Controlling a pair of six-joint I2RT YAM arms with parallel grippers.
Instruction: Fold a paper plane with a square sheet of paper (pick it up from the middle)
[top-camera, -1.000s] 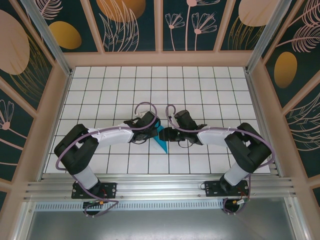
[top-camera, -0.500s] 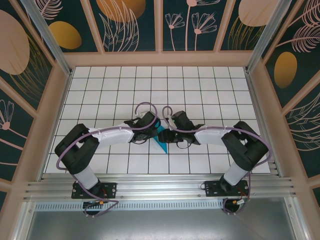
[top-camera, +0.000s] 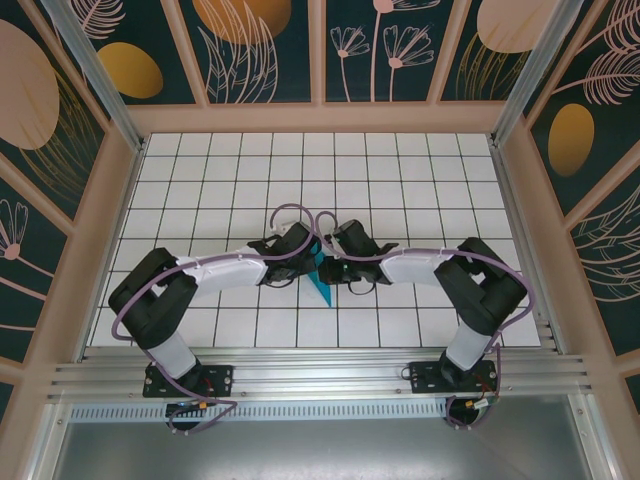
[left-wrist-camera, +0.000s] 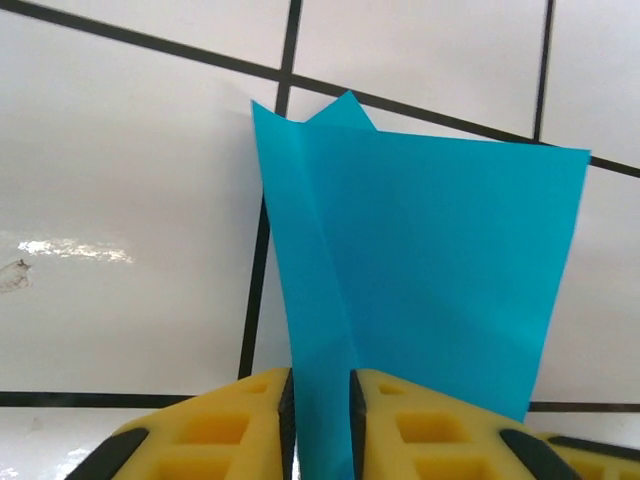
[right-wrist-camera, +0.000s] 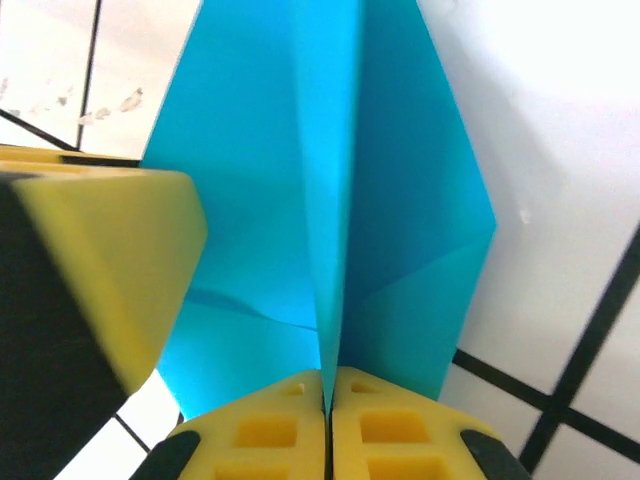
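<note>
Dark teal wall panels (top-camera: 260, 50) painted with pale plant shapes stand around a white surface (top-camera: 400, 170) ruled into square tiles by black lines. A metal rail (top-camera: 320, 378) runs along its near edge. From the overhead view, the left arm (top-camera: 220, 268) and the right arm (top-camera: 425, 265) reach inward, so that their ends meet near the middle of the surface, a little toward the near side.

The folded paper (top-camera: 322, 285) sits between them there, a slim teal-blue shape whose point aims at the near edge.

The left tool (left-wrist-camera: 320, 405) has its yellow fingers (left-wrist-camera: 225, 420) narrowly parted. A raised fold of the paper runs through the gap, and I cannot tell whether the pads press on it. Beyond the fingers the sheet widens into a broad flat panel with a straight far edge and a small double peak at one corner, seen against the tiles.

The right tool (right-wrist-camera: 327, 400) is fully closed, its two yellow fingers (right-wrist-camera: 400, 425) pressed together on the paper's centre crease, so it has the paper pinched. From that crease two teal flaps spread to either side. One large yellow and black finger of the left tool stands just beside the paper on the left of the right wrist view.
</note>
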